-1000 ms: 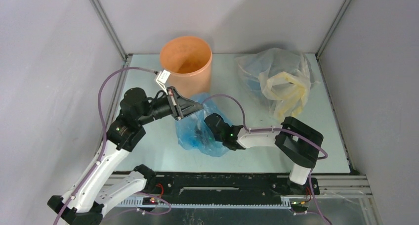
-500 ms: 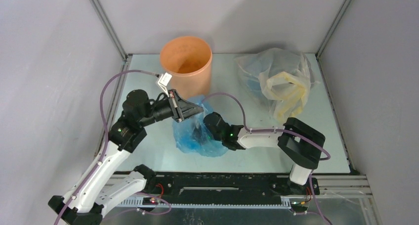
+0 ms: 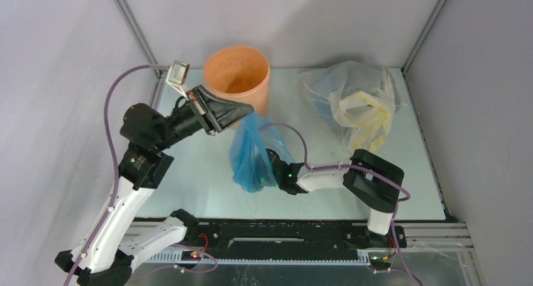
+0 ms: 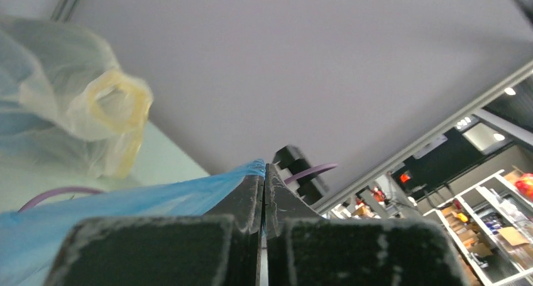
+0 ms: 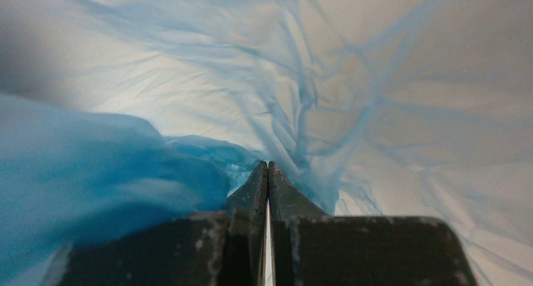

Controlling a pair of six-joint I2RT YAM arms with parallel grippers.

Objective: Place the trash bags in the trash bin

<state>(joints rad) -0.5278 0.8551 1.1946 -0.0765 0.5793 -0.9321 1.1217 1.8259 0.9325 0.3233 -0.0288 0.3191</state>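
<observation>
The light-blue trash bag (image 3: 250,154) hangs stretched between my two grippers, just in front of the orange trash bin (image 3: 237,78) at the back of the table. My left gripper (image 3: 247,110) is shut on the bag's top edge and holds it up near the bin's front wall. The pinched film (image 4: 188,195) runs left from its tips (image 4: 264,168). My right gripper (image 3: 263,175) is low at the bag's lower part. In the right wrist view its jaws (image 5: 268,165) are shut, with blue film (image 5: 94,173) gathered at the tips and all around.
A large clear sack with a pale yellow rim band lies at the back right and also shows in the left wrist view (image 4: 69,110). Grey walls enclose the table on three sides. A purple cable (image 3: 286,130) loops over the table beside the bag.
My left gripper has risen and moved back toward the bin, pulling the bag's top up, so the bag now hangs tall. My right gripper has barely moved at the bag's lower part.
</observation>
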